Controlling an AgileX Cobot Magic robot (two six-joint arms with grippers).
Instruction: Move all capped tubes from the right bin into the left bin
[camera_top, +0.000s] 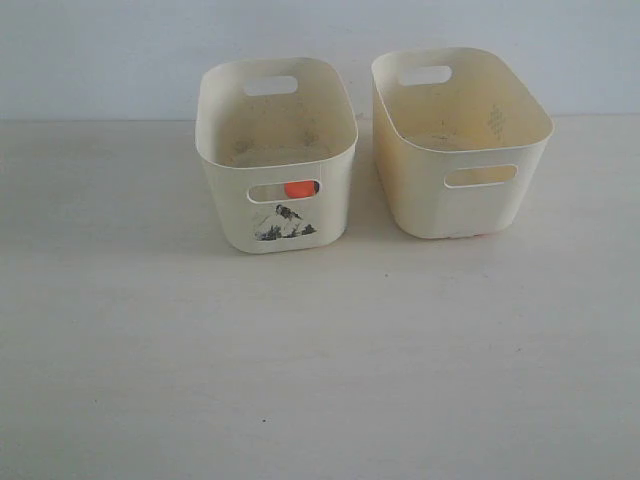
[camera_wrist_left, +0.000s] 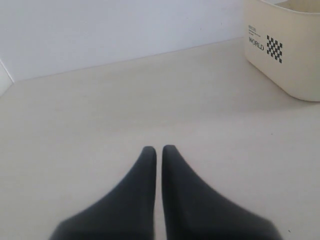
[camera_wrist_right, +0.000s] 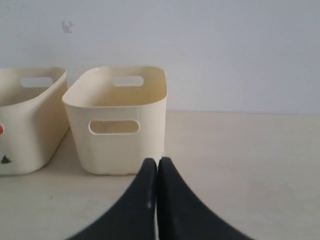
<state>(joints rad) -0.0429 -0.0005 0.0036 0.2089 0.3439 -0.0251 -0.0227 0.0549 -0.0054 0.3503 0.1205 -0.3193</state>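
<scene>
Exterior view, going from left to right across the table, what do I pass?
left bin, paler with a dark mark on its front and an orange cap showing through its front slot → right bin, yellower with a plain front.

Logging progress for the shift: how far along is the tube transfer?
Done: an orange cap shows through the left bin's front slot. In hand: nothing; left gripper and right gripper are shut, empty. Left: unclear; the right bin shows no tube, yet only one cap is visible anywhere.

Orange-capped tube sits in pale left bin beside yellowish right bin.
</scene>
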